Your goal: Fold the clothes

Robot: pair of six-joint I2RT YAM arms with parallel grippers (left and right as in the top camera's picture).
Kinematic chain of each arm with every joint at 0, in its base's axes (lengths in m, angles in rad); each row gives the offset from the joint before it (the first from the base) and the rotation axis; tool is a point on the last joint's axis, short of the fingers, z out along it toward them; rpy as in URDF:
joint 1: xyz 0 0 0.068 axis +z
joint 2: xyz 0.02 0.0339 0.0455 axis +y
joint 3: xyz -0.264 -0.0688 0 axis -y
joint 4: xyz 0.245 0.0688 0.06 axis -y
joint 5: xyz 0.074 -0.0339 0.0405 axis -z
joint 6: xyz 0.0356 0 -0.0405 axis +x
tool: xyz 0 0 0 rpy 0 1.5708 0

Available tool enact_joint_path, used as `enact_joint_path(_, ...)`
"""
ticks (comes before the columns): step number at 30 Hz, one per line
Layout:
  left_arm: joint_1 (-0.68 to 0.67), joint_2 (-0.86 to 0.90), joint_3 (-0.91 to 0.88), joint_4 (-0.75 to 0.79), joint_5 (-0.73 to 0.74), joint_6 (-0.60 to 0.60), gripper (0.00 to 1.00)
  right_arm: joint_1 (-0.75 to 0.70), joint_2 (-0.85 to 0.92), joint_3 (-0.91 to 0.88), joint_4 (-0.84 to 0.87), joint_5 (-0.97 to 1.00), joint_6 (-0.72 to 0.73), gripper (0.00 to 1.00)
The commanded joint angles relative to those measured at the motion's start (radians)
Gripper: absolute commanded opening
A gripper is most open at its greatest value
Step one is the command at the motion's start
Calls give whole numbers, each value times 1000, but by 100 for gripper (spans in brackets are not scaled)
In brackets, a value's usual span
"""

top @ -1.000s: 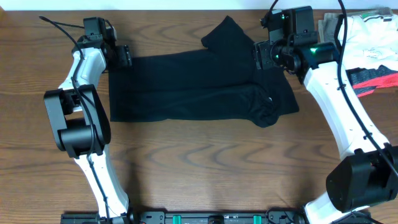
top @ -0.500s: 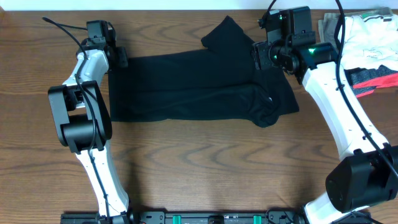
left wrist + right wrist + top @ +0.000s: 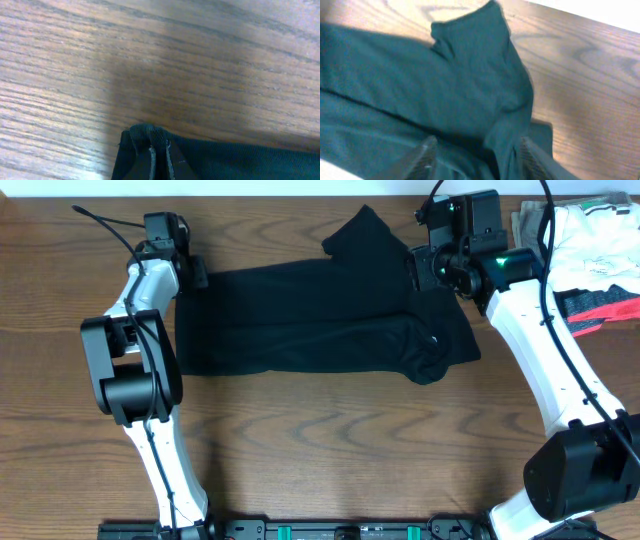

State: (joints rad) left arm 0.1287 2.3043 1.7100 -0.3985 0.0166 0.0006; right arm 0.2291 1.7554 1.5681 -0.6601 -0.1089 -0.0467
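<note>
Black shirt [image 3: 300, 320]: lies across the upper middle of the overhead frame, doubled into a long band. Its left edge is straight, its right end is rumpled, and one sleeve [image 3: 360, 235] sticks up toward the top edge.
Counter [image 3: 320, 440]: brown wood grain, bare below the shirt.
Left fingers [image 3: 159, 150]: pressed together on the shirt's upper-left corner, with a small bunch of cloth pinched between them.
Right fingers [image 3: 479, 157]: apart, in the air, well above the shirt's right part. Nothing sits between them; the cloth is well below.
Handling: probably light, limp and thin. It should sag from any hold, keep no shape of its own and drag a little on the wood.
Where to grip: the far-edge corners, one per side, pinching every layer so the fold does not slide apart.
Risk: catching only the loose sleeve would likely lift that flap and leave the body behind.
Pile [image 3: 590, 240]: white and red-striped garments in the upper right, apart from the shirt.
</note>
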Motion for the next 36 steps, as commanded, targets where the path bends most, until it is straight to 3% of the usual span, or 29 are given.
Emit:
enact_joint_path(1, -6, -2, 11, -47, -11, 1, 6, 11, -2, 18, 48, 5, -7, 44)
enact_joint_path(4, -6, -40, 11, -111, -10, -18, 6, 10, 6, 18, 137, 7, -12, 35)
enact_joint_path(10, -6, -121, 11, -252, -7, -74, 6, 10, 120, 69, 240, 3, -23, 35)
enact_joint_path(24, -31, -163, 11, -327, -6, -85, 6, -2, 689, 683, 220, -12, -48, 55)
enact_joint_path(36, -69, -163, 11, -334, -6, -89, 6, 1, 882, 720, 368, -57, -44, 57)
